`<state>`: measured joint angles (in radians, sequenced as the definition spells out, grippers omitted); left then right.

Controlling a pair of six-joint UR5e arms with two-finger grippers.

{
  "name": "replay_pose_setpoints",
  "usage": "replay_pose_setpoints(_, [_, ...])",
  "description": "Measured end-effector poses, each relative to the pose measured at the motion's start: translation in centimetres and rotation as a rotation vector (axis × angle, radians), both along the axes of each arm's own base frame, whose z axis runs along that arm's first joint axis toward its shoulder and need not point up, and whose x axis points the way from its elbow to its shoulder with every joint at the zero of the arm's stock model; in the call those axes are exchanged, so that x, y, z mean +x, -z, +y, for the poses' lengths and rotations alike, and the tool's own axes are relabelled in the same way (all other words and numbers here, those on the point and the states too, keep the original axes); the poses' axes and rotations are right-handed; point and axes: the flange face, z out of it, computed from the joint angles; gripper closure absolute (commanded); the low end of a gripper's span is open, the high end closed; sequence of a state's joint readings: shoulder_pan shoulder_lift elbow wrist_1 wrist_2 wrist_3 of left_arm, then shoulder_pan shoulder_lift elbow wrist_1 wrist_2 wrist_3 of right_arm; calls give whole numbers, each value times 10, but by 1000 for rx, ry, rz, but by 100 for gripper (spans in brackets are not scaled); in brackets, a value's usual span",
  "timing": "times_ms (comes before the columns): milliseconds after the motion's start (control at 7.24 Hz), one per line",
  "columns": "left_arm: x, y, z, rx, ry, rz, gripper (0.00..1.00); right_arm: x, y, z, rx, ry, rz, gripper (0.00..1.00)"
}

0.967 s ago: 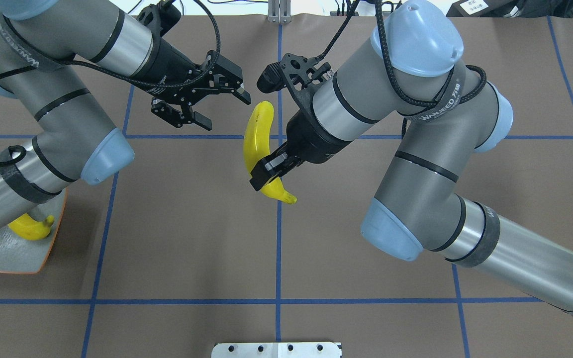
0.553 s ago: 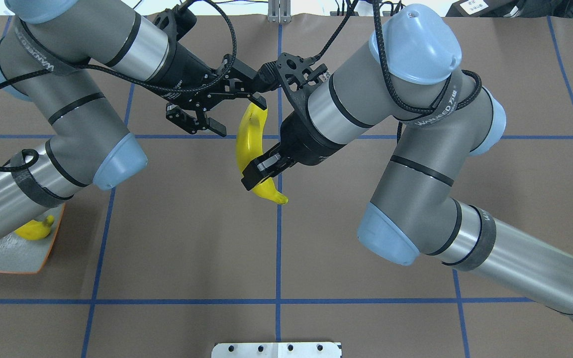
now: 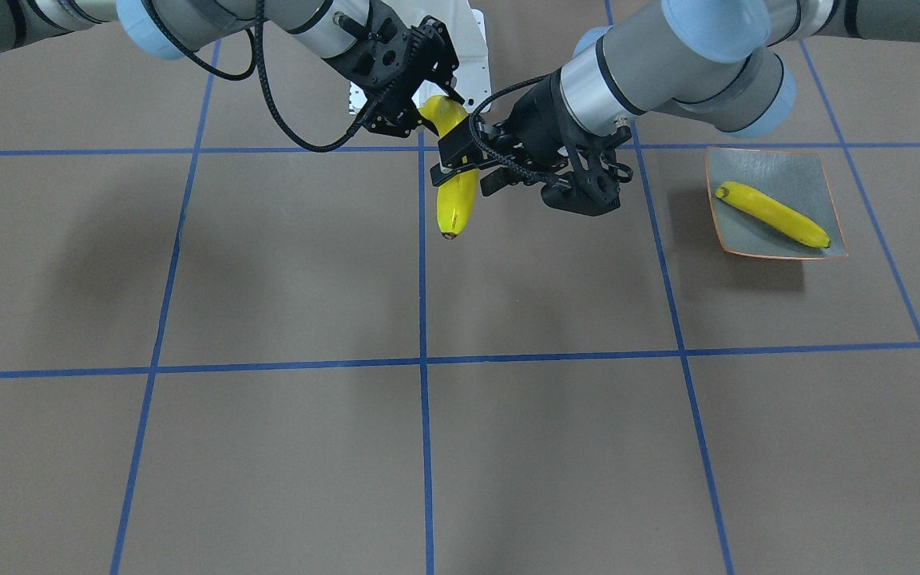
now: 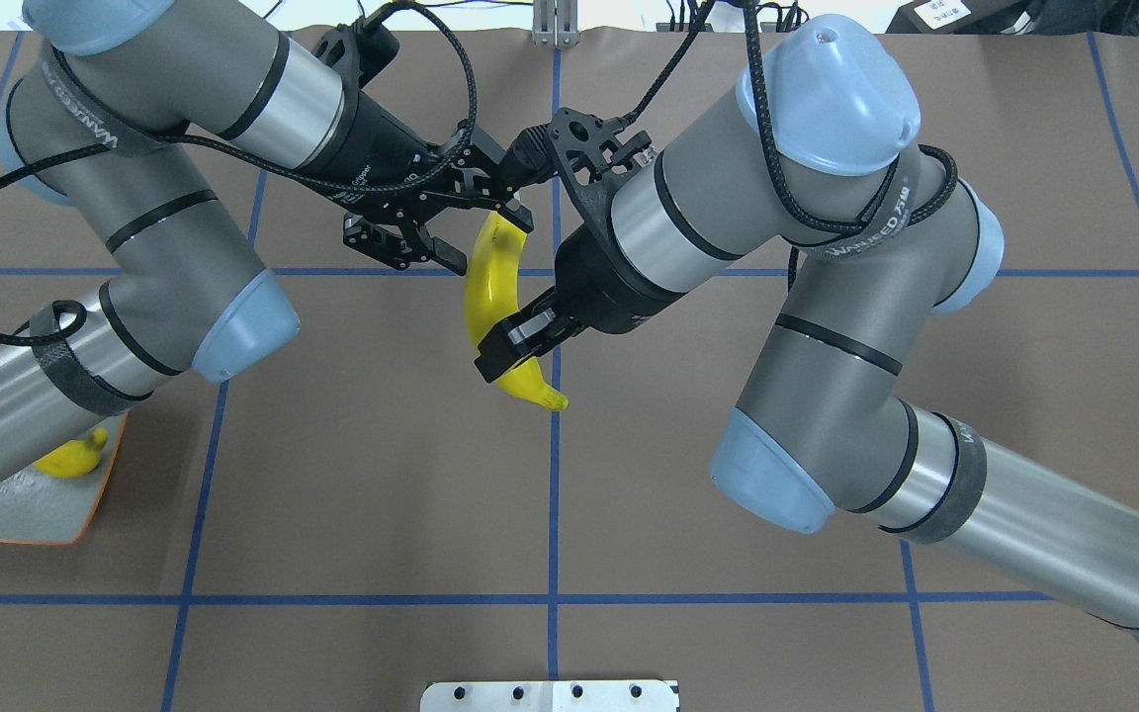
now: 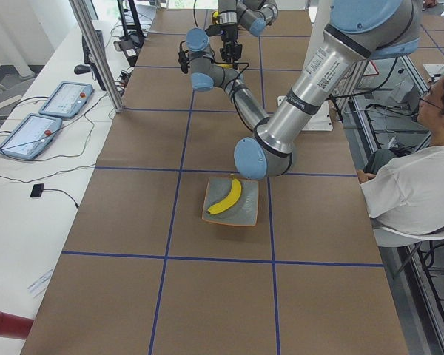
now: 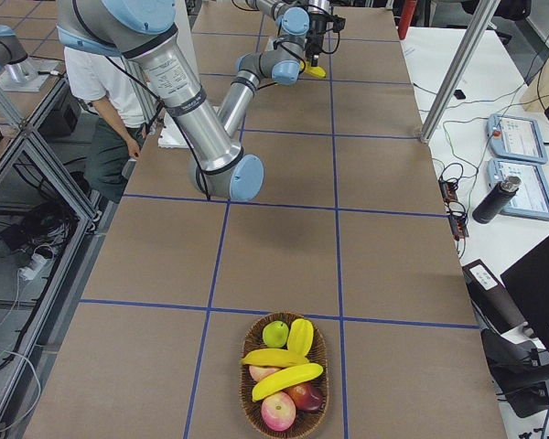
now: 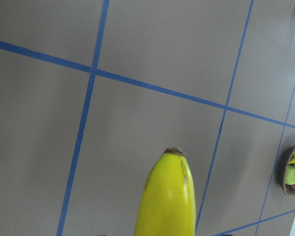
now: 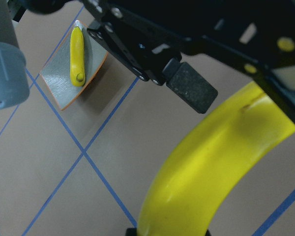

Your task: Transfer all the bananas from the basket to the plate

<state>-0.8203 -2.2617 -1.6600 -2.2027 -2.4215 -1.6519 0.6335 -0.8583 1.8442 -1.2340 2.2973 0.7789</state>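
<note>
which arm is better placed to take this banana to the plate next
Left. The plate lies on the robot's left side, and the open left tool straddles one end of the banana that the right tool holds over mid-table.

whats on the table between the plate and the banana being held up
Nothing rests between plate and held banana: the front-facing view shows bare brown table crossed by one blue tape line, with the left arm above it.
</note>
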Motion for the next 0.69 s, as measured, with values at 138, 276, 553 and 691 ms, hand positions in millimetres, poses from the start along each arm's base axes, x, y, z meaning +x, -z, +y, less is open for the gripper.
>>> replay_pose_setpoints(138, [1,0,-1,5,1,4,70,1,1,1,2,1,-4,100])
replay_pose_setpoints(276, [2,0,-1,11,1,11,100,2,1,2,3,0,-14,100])
replay_pose_setpoints(553, [2,-1,-1,17,1,16,100,3,-7,3,-3,-6,-42,69])
replay_pose_setpoints(691, [2,-1,-1,16,1,17,100,4,-10,3,-9,-8,-46,1])
